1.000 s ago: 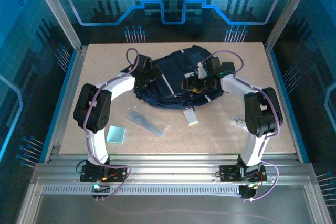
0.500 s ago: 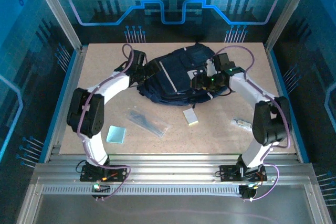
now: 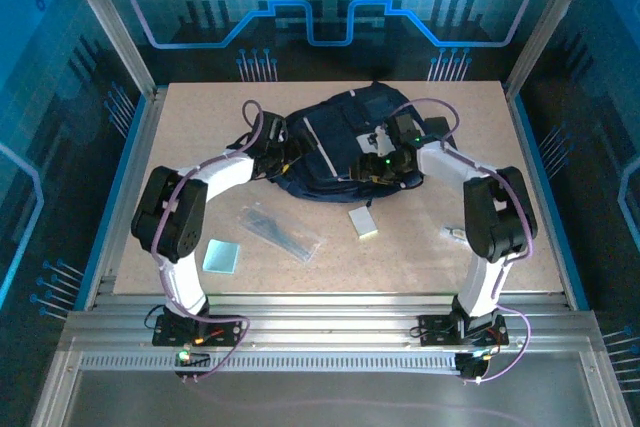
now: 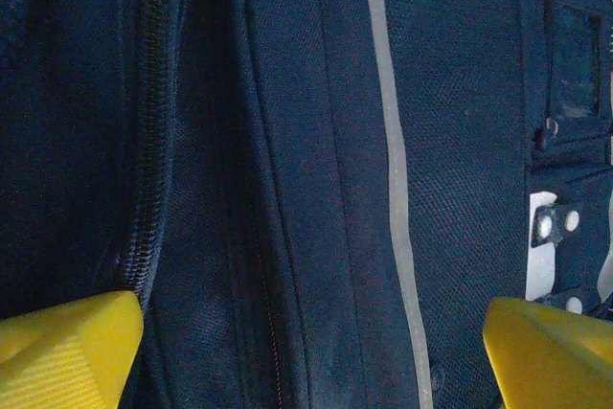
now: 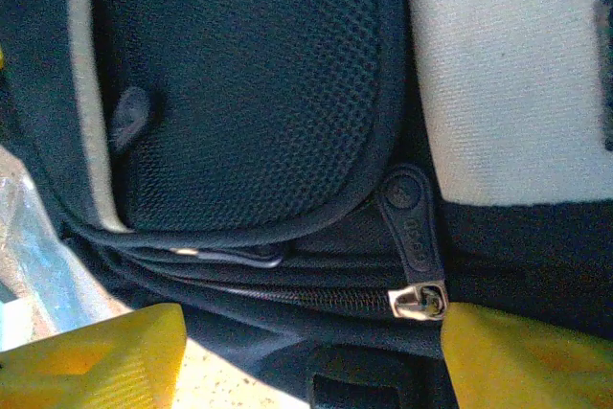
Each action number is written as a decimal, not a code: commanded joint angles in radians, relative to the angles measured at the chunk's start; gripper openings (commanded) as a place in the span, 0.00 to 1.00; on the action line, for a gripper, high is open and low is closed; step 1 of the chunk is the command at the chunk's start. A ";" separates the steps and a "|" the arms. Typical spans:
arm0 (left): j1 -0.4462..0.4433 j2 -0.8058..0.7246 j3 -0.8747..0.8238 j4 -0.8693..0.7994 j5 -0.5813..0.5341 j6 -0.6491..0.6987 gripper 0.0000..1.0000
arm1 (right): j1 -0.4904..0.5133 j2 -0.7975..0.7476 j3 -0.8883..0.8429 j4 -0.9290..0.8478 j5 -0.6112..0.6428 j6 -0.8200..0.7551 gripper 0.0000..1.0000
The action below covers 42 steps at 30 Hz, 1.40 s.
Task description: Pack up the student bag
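Student bag [image 3: 335, 137] lies flat on the table [image 3: 420, 252]. Over it, left gripper [image 4: 306, 361] fingers wide, empty; right gripper [image 5: 311, 352] fingers apart, empty, zipper pull [image 5: 419, 301] between them. We judge unzipping in hand; next we must close on that pull.

Dim blue-tinted overhead view, wrist close-ups sharp, soft shadows
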 commanded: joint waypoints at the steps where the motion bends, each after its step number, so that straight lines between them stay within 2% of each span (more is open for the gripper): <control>1: -0.021 0.050 -0.015 0.022 0.082 -0.053 0.93 | 0.016 0.035 0.016 0.035 -0.007 0.009 0.72; 6: -0.028 0.059 -0.021 0.036 0.091 -0.063 0.93 | 0.027 0.020 -0.008 0.080 -0.072 0.013 0.72; 12: -0.033 0.059 -0.021 0.041 0.090 -0.069 0.93 | 0.052 -0.053 -0.050 0.266 -0.269 0.038 0.72; 15: -0.033 0.052 -0.019 0.031 0.087 -0.059 0.93 | 0.081 -0.113 -0.036 0.199 -0.228 -0.008 0.72; 19: -0.031 0.014 0.014 -0.056 0.039 0.021 0.93 | 0.063 -0.199 -0.076 0.110 -0.119 -0.051 0.72; 23: -0.034 -0.053 0.050 -0.158 -0.008 0.113 0.93 | -0.011 -0.274 -0.142 0.073 -0.015 -0.037 0.73; 26: -0.058 -0.083 0.102 -0.246 -0.021 0.195 0.90 | -0.098 -0.315 -0.192 0.057 0.113 0.043 0.73; 30: -0.136 -0.093 0.172 -0.346 -0.059 0.303 0.82 | -0.212 -0.352 -0.260 0.073 0.219 0.145 0.72; 33: -0.203 -0.078 0.224 -0.404 -0.098 0.368 0.75 | -0.293 -0.344 -0.295 0.083 0.242 0.202 0.71; 35: -0.245 -0.057 0.257 -0.428 -0.112 0.411 0.68 | -0.345 -0.327 -0.324 0.127 0.211 0.234 0.70; 37: -0.282 -0.016 0.306 -0.450 -0.111 0.456 0.58 | -0.394 -0.290 -0.350 0.198 0.140 0.262 0.69; 42: -0.345 0.121 0.477 -0.546 -0.105 0.549 0.36 | -0.398 -0.158 -0.352 0.393 -0.085 0.320 0.63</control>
